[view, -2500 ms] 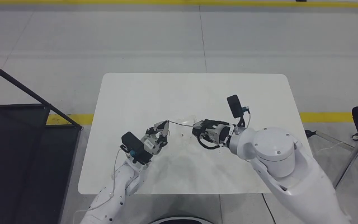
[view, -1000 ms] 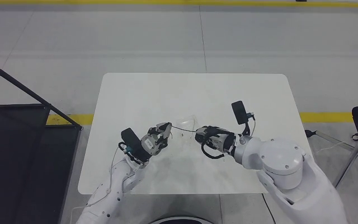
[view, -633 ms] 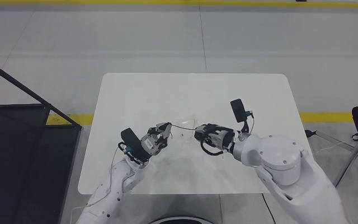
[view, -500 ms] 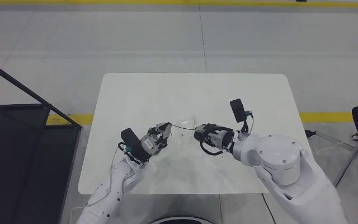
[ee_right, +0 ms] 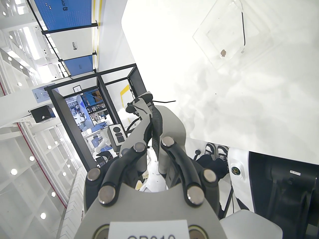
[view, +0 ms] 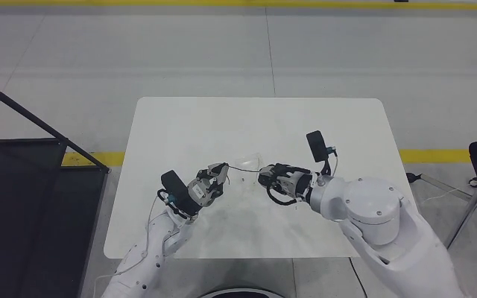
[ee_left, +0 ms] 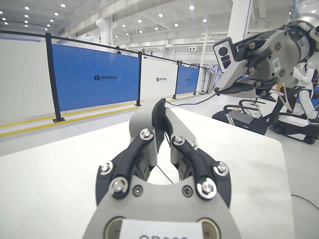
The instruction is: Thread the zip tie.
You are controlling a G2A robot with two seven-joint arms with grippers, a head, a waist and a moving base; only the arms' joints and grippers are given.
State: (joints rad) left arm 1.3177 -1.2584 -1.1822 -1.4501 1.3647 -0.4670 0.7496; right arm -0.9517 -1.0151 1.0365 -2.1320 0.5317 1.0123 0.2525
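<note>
We grip the zip tie [ee_left: 192, 103] between the left hand [ee_left: 163, 103] and the right hand [ee_left: 216, 90], both clenched on it.

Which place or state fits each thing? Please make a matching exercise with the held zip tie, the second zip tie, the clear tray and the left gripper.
Things:
1. held zip tie
2. second zip tie
3. clear tray
4. left gripper

Places or states:
A. resting on the white table
B. shut on one tie end
C. lying in the clear tray
D. stretched in the air to the right gripper

Pairs: 1-D, 2-C, 3-A, 4-B.
</note>
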